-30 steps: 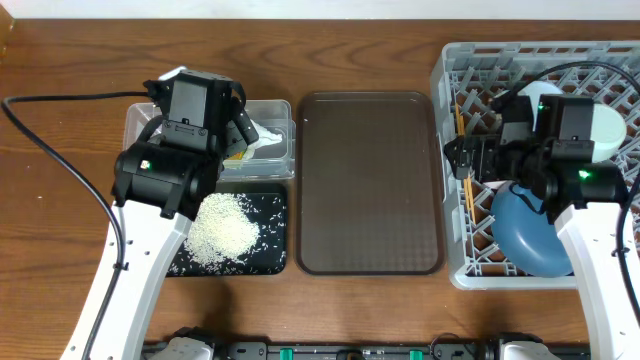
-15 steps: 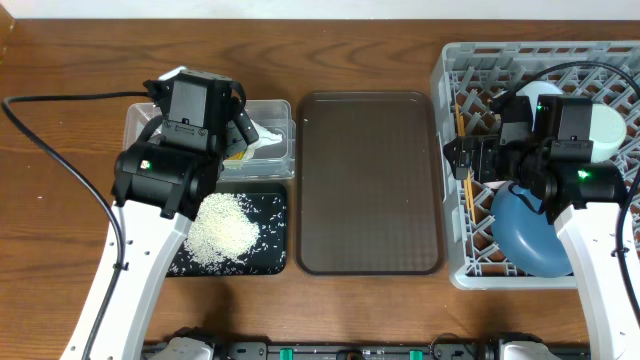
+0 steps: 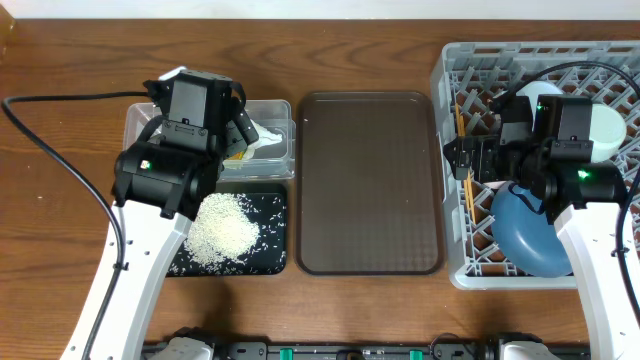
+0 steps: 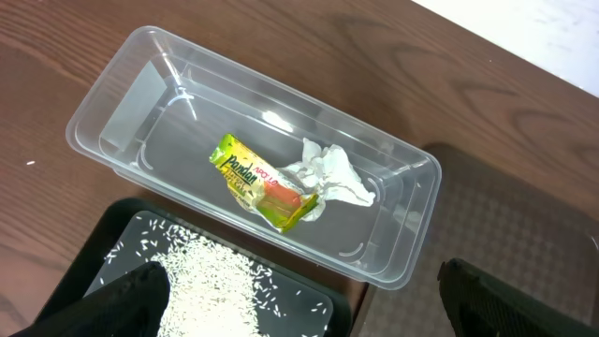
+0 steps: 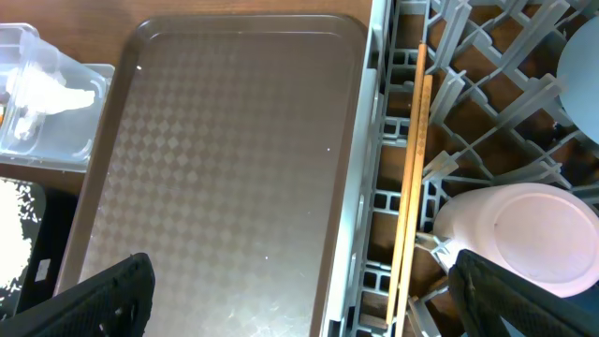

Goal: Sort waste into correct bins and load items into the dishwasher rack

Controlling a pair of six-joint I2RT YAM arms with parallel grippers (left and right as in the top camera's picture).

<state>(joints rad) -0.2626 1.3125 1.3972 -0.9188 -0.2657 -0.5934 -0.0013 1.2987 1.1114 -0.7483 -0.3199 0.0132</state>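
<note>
**Overhead view.** The wooden table (image 3: 60,60) shows open wood along its far edge and at its left, the widest room for travel. The dishwasher rack (image 3: 520,47) fills the right side and runs past the frame's right edge. The brown serving tray (image 3: 368,185) lies in the middle with its patterned floor fully exposed; a narrow strip of wood parts it from the rack on one side and from the two bins on the other. The clear tub (image 3: 275,112) stands beyond the black tray (image 3: 272,235), their long sides just beside each other.

**Contents.** The dark blue bowl (image 3: 530,240) leans in the rack's near part, partly under the right arm; a pale small bowl (image 3: 608,125) sits farther back. The rice (image 3: 225,230) lies heaped on the black tray, with stray grains around the heap.

**Left wrist view.** This view shows what the arm largely covers from above: the snack wrapper (image 4: 259,183) and the tissue (image 4: 329,175) touch on the tub's floor. The left gripper (image 4: 301,298) hangs over the tub's near wall, released, jaws spread wide on nothing.

**Right wrist view.** The chopsticks (image 5: 412,168) lie side by side in the lattice along the rack's left wall. The pale pink cup (image 5: 529,229) is near their lower end and is hidden from overhead. The right gripper (image 5: 309,295) hangs over that wall, likewise released and grasping nothing.
</note>
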